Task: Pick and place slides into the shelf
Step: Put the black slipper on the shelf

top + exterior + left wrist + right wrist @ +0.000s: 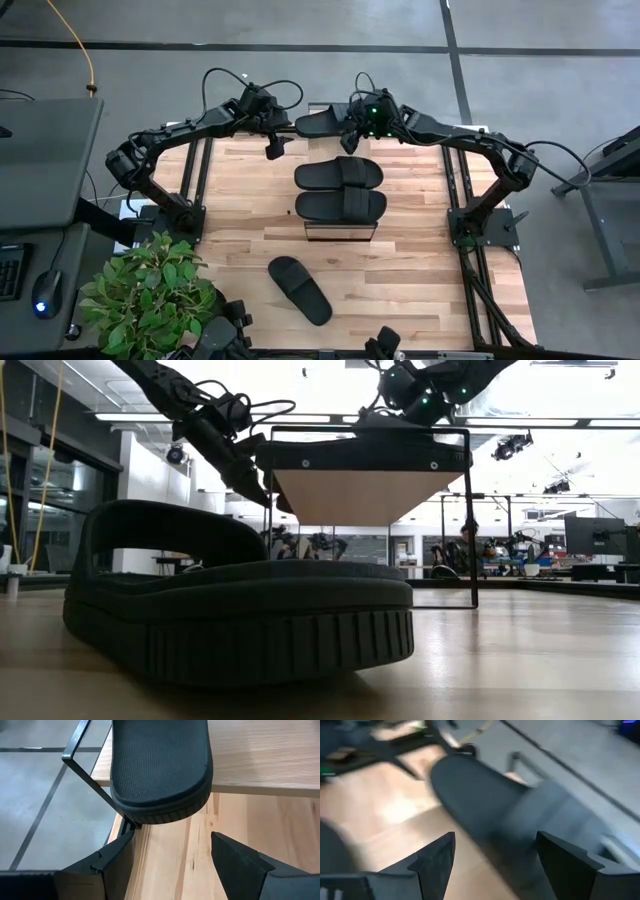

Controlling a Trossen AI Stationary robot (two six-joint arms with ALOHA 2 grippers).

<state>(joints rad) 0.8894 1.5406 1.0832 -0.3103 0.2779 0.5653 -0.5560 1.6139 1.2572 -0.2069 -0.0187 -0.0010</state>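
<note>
Four slides in play: two lie side by side on the shelf (340,232) top, a third slide (322,121) sits at the shelf's far end, part off the plank edge, and a loose slide (300,289) lies alone on the worktop (420,290) near the front, well apart from the shelf. Both arms reach to the far end. Left gripper (273,148) hangs just beside the third slide's end, jaws apart, nothing between them; its wrist view shows the sole's end poking past the plank and frame corner. Right gripper (350,138) is over the same slide, jaws apart, not gripping. Risk: that overhanging slide could tip or slide off the far end if either arm nudges it, and two arms crowding one spot could clash. Loose slide not placed yet, task looks roughly three-quarters through. Hard to tell: right wrist view is smeared, so contact there is unclear; low view is blocked by the loose slide.
</note>
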